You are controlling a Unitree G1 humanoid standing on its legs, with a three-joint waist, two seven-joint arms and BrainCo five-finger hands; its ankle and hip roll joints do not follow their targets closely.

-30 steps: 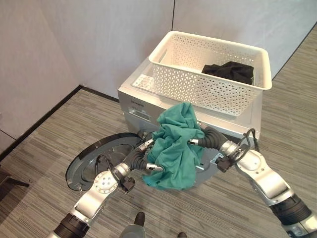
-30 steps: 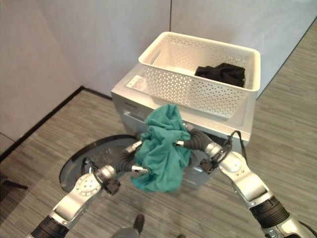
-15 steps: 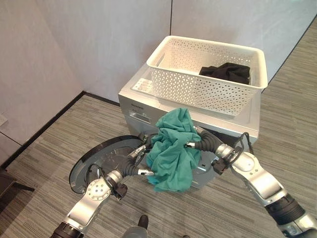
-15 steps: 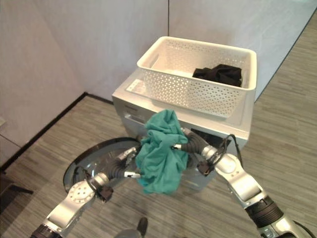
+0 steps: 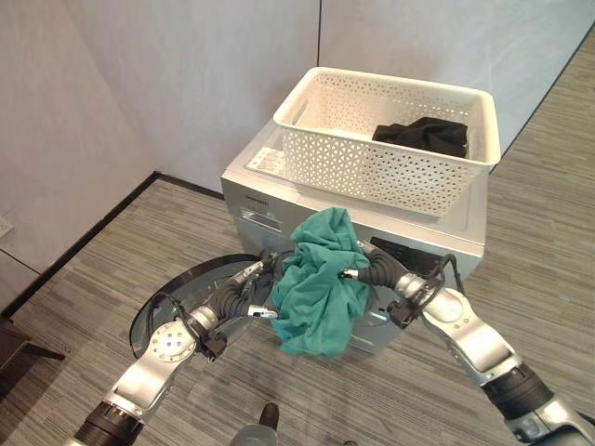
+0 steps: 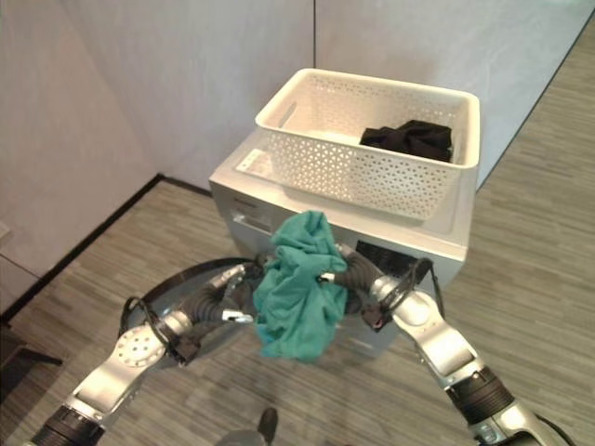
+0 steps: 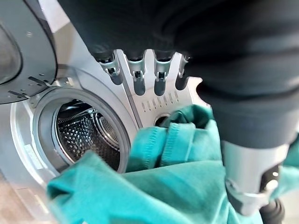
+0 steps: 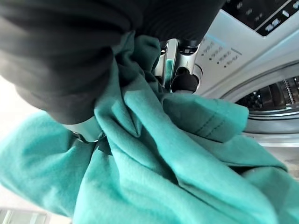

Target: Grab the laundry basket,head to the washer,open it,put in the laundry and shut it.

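Note:
A teal garment (image 5: pixel 316 288) hangs bunched between my two hands, just in front of the silver washer (image 5: pixel 256 195). My right hand (image 5: pixel 376 269) is shut on the cloth, its fingers (image 8: pixel 175 65) curled into the folds. At the garment's left side my left hand (image 5: pixel 237 297) is open. Its fingers (image 7: pixel 135 74) stay straight above the cloth while the thumb (image 7: pixel 252 186) presses into it. Past the cloth is the open drum mouth (image 7: pixel 84 130). The white lattice basket (image 5: pixel 372 158) stands on top of the washer, with a black garment (image 5: pixel 423 135) lying in it.
The round dark washer door (image 5: pixel 163 311) stands swung open to the left, low over the striped carpet. Grey walls meet in a corner behind the washer. A dark object (image 5: pixel 19 348) lies on the floor at the far left.
The camera has shifted. Both hands have barely moved the teal garment, and it still hangs before the drum mouth.

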